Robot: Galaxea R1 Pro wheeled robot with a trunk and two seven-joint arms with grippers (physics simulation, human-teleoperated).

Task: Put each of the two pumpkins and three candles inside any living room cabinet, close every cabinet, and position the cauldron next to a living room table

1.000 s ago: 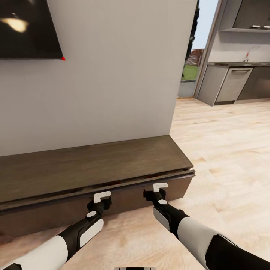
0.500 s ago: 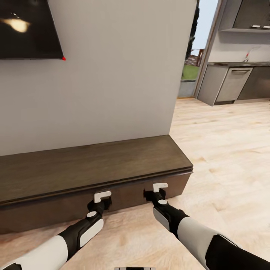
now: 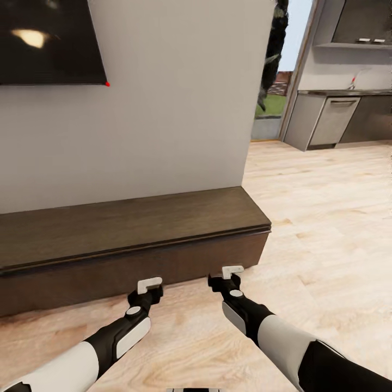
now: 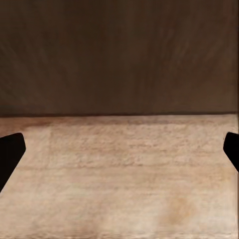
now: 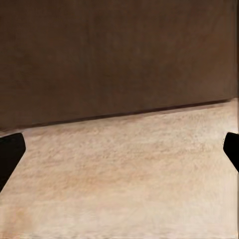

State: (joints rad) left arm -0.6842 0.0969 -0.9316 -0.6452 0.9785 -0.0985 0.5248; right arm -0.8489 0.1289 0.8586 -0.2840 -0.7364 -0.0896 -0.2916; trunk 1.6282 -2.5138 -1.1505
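Hovering low over wooden floor (image 3: pixel 326 218), left tool (image 3: pixel 148 287) and right tool (image 3: pixel 228 274) both spread, near closed cabinet (image 3: pixel 136 239) front

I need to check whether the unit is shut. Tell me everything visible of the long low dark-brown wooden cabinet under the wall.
The long low dark-brown wooden cabinet sits on the pale wood floor against the grey wall, below a dark screen. It has a flat plank-grained top, a thin overhanging lip and a plain handle-less front that looks flush and closed. Both grippers hang just before its front, apparently not touching it; the wrist views show floor between.
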